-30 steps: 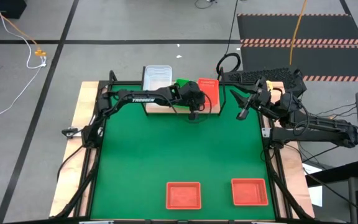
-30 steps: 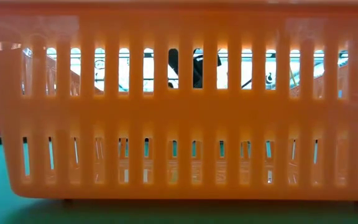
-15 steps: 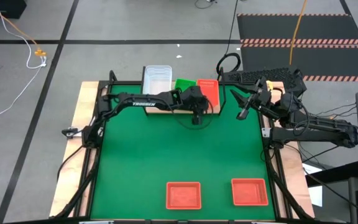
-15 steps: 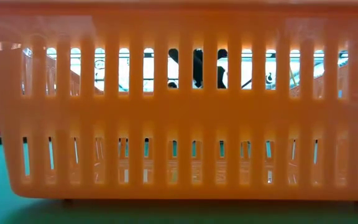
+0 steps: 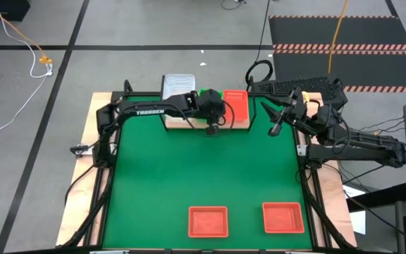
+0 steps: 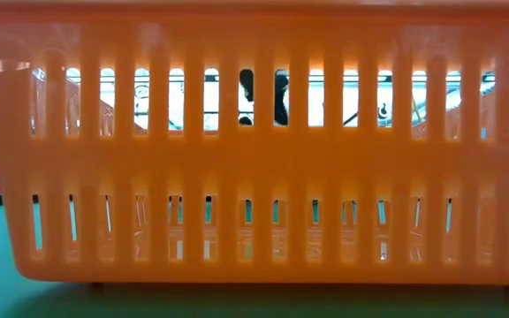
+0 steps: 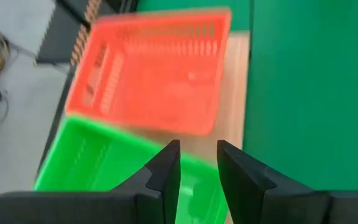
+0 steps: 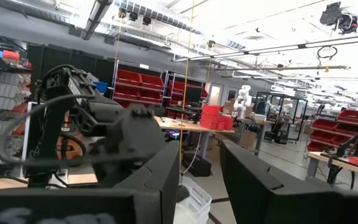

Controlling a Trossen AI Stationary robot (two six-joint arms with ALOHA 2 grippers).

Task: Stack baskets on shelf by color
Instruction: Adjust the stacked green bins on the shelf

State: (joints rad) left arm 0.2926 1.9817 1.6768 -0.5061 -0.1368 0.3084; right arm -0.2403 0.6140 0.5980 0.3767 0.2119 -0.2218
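On the shelf at the table's far edge sit a clear basket, a green basket and a red-orange basket, side by side. My left gripper hovers open above the shelf's near edge. In the left wrist view its fingers stand over the green basket, with the red-orange one beyond and bare board beside it. My right gripper waits open and raised at the far right. Two more red-orange baskets rest flat on the mat near the near edge.
One red-orange basket stands right against the low camera and fills that view; a dark piece of the left arm shows through its slots. Green mat lies open between the shelf and the near baskets. The right wrist view shows mostly the room.
My left gripper drifted a little toward the table's right and near side, off the shelf's near edge. It then swung back toward the left and far edge, over the green basket. The baskets and the right arm have kept still.
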